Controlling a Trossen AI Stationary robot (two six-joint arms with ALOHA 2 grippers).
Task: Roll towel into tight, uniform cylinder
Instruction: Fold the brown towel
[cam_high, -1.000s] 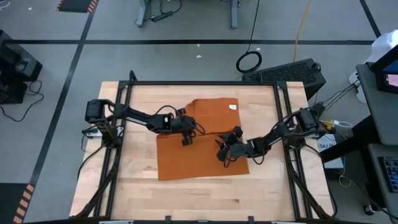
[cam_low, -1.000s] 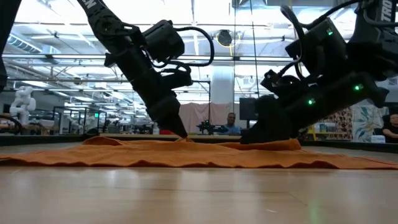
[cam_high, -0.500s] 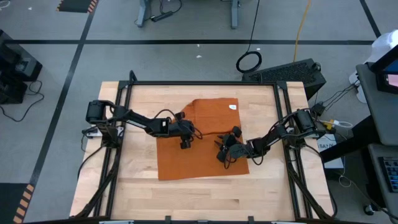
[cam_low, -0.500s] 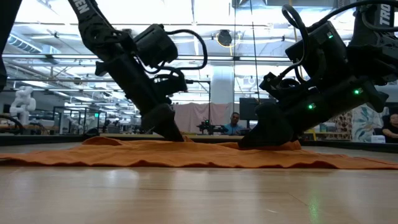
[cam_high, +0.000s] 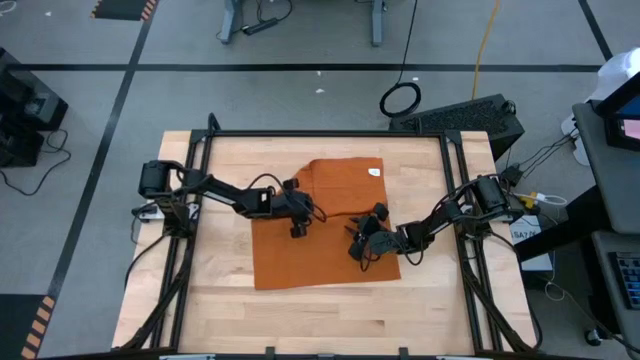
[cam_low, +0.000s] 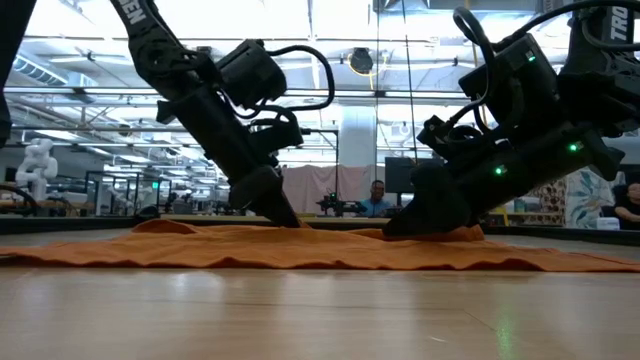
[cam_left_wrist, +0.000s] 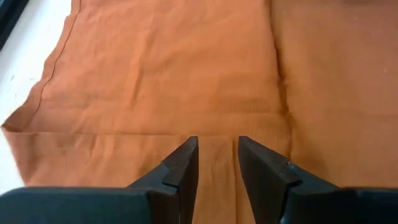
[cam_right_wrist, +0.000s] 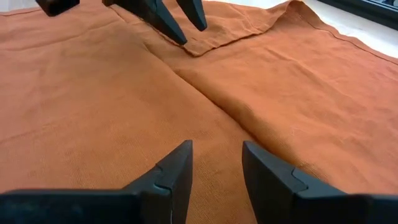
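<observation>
Towel (cam_high: 320, 235): rust-orange, spread flat on your desk (cam_high: 420, 310), partly folded. Left gripper (cam_high: 298, 230): tips down on the cloth, fingers parted, nothing held. Right gripper (cam_high: 355, 250): just beside it on the same cloth, likewise parted, empty.

Towel (cam_left_wrist: 186, 74) cut off at left wrist view's edges, white tag (cam_high: 375, 171) too small to read — lettering unclear

Bare table (cam_high: 330, 310) around towel (cam_high: 310, 260), unobstructed.
</observation>
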